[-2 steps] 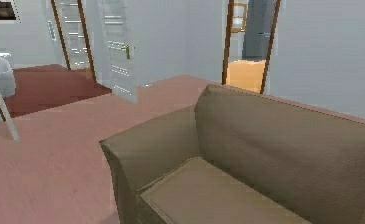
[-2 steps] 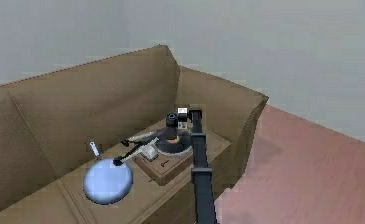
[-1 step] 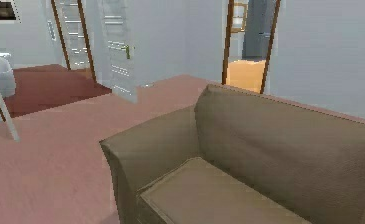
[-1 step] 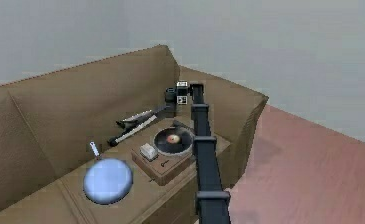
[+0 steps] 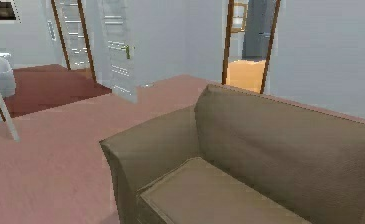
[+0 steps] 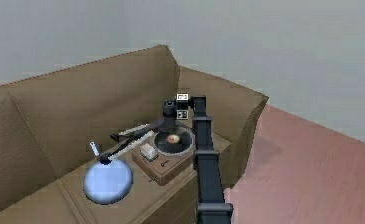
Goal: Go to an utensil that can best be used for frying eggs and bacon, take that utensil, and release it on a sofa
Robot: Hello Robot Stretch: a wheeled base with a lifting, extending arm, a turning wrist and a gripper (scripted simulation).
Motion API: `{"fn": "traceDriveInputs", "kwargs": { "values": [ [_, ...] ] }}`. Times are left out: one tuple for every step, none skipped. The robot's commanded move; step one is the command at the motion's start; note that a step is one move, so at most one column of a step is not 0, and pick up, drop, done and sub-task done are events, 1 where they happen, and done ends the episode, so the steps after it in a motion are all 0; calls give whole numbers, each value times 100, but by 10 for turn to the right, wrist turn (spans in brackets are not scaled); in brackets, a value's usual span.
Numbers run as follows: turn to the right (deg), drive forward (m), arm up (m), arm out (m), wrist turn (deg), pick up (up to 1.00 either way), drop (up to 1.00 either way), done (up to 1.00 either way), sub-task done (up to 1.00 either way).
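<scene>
Gripper [image 6: 164, 111] at sofa [image 6: 50, 110]; jaw state, load: cannot tell. Round blue thing [image 6: 108, 182], possibly pan, near seat front, could slide off; arm [image 6: 206, 165] may knock 1 turntable [image 6: 168, 146].

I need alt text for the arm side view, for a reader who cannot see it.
The robot's dark arm reaches across a brown sofa, with its gripper over the seat. On the seat lie a record player and a pale blue round pan-like thing.

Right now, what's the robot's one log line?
place: brown cushioned sofa | on seat: round pale-blue pan, brown box with dark disc | jaws: load unclear
</scene>
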Motion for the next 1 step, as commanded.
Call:
{"fn": "traceDriveInputs", "kwargs": {
  "values": [
    [0, 0, 0, 0, 0, 0, 0, 100, 0]
  ]
}}
